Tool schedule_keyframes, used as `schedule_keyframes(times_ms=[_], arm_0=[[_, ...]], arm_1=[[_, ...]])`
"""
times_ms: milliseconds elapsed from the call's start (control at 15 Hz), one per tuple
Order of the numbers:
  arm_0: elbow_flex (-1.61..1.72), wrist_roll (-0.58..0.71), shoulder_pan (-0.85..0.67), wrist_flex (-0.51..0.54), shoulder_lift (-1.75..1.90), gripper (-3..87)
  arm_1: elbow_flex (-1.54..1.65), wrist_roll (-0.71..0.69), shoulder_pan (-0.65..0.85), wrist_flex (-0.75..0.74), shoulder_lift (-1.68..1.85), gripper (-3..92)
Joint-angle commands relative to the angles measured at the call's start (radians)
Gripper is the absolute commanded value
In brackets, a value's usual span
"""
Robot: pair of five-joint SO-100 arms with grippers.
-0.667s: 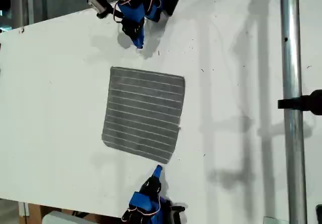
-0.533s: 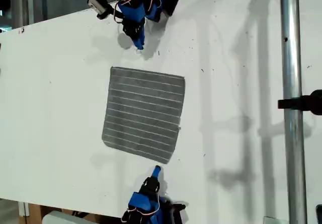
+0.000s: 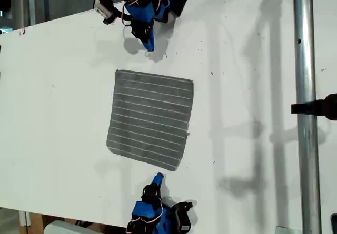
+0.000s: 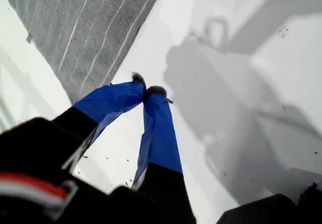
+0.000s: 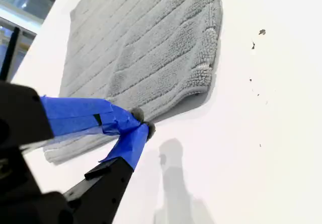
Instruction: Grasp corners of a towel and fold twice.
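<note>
— Where's the towel?

— The towel [image 3: 150, 118] lies flat and unfolded on the white surface [image 3: 58, 97], stripes showing, about midway between my two arms in the exterior view.

— And your first gripper?

— My first gripper [image 3: 150, 47] is at the top of the exterior view, near the towel's upper edge but apart from it. Its wrist view shows the blue tips [image 4: 146, 90] pressed together with nothing between them, over bare surface, with a towel corner [image 4: 75, 90] just beside them.

— The second?

— My second gripper [image 3: 157, 177] is at the bottom of the exterior view, just beside the towel's lower edge. Its tips [image 5: 141, 123] are also closed and empty. In its wrist view they overlap the towel's edge, so I cannot tell there whether they touch it; the exterior view shows a small gap.
</note>
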Motion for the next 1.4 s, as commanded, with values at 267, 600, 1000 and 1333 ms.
schedule_keyframes(times_ms=[267, 600, 1000, 1333], arm_0=[[-0.069, -0.095, 0.114, -0.018, 0.000, -2.4], [-0.149, -0.098, 0.121, 0.055, 0.000, -2.4], [-0.219, -0.152, 0.160, 0.097, 0.000, -2.5], [-0.609, -0.118, 0.192, 0.120, -0.387, -2.5]], arm_1=[[-0.146, -0.003, -0.140, -0.084, -0.040, -0.2], [-0.690, -0.273, -0.213, -0.179, -0.681, -0.2], [-1.437, -0.670, -0.414, -0.035, -1.362, -0.2], [-1.476, -0.715, -0.497, 0.066, -1.591, 19.5]])
